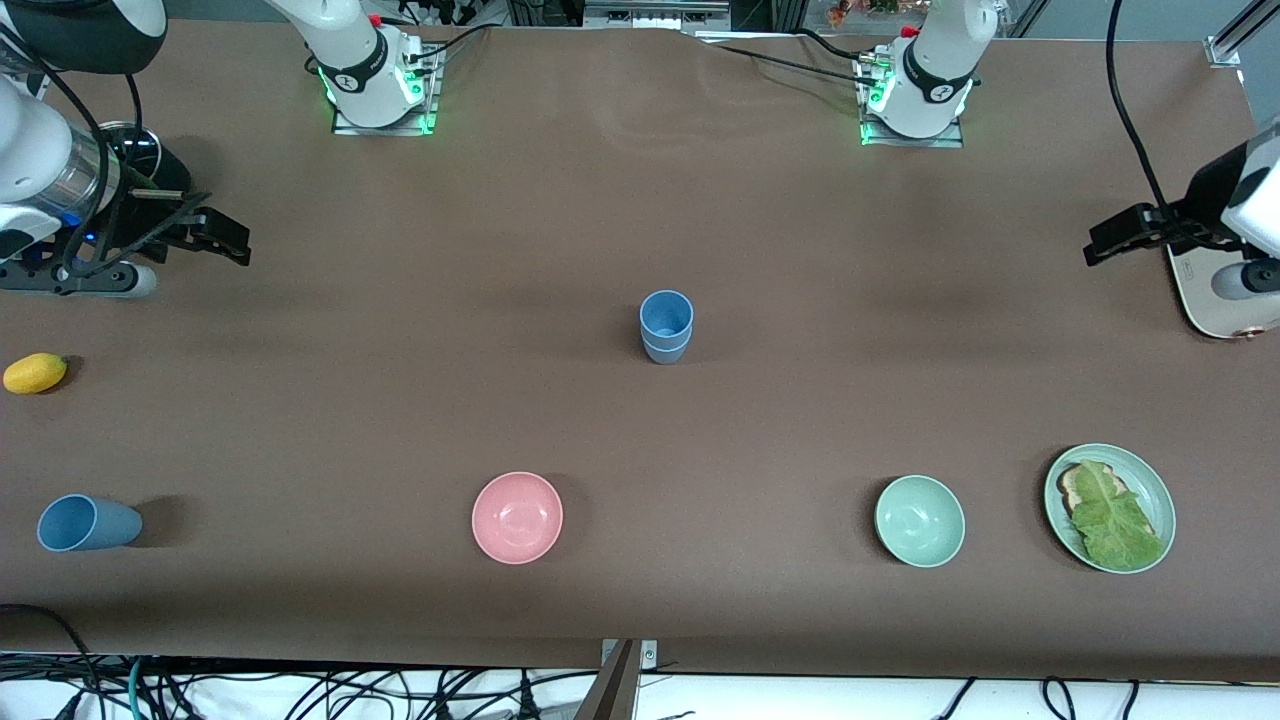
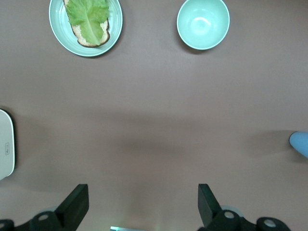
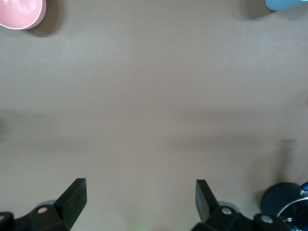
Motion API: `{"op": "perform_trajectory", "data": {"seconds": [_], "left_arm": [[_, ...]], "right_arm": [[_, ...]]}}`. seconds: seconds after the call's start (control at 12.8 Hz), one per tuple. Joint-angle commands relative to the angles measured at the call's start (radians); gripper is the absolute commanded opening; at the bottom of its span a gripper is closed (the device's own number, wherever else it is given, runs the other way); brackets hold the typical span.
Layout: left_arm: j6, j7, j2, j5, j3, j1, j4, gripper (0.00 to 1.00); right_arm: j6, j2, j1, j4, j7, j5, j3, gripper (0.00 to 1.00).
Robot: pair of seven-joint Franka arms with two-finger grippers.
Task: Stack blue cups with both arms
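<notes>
- Brown worktop, wide, matte; both arm bases bolted along its robot edge, green lights lit at each.
- Right arm parked high over the right arm's end of the worktop; right gripper over bare worktop, jaws released, nothing between them in the right wrist view.
- Left arm moving over the left arm's end; left gripper jaws released, spread wide and empty in the left wrist view.
- White flat device under the left arm at the worktop's edge; small marking on it, not legible.
- Green plate near the front camera, toward the left arm's end; toast topped with a lettuce leaf on it.
- Pink bowl and green bowl, both upright and empty, near the front camera; well apart from each other.
- Stacked blue cups upright mid-worktop, one nested in the other, between the two arms' reaches; farther from the front camera than the bowls.
- Lone blue cup standing upright toward the right arm's end, near the front camera, well apart from the stack.
- Yellow lemon-like fruit at the same end, farther from the front camera than the lone cup.
- No legible writing or brand seen anywhere.
</notes>
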Motion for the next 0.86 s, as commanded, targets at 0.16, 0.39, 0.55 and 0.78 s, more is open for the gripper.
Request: {"op": "perform_trajectory", "data": {"seconds": [0.16, 0.39, 0.55, 0.78], "left_arm": [[-0.008, 0.034, -0.051, -0.017, 0.059, -0.065, -0.047, 1.0], [-0.005, 0.035, -0.042, -0.018, 0.056, -0.062, -0.038, 1.0], [-0.001, 0.041, -0.039, -0.015, 0.056, -0.063, -0.036, 1.0], [0.003, 0.098, -0.039, -0.017, 0.056, -0.057, -0.033, 1.0]], "right_arm": [[-0.021, -0.007, -0.01, 0.025, -0.003, -0.002, 0.009, 1.0], [-0.026, -0.007, -0.01, 0.026, -0.006, -0.002, 0.009, 1.0], [-0.026, -0.006, -0.01, 0.032, -0.008, -0.004, 0.01, 1.0], [-0.027, -0.003, -0.01, 0.045, -0.009, 0.0, 0.01, 1.0]]}}
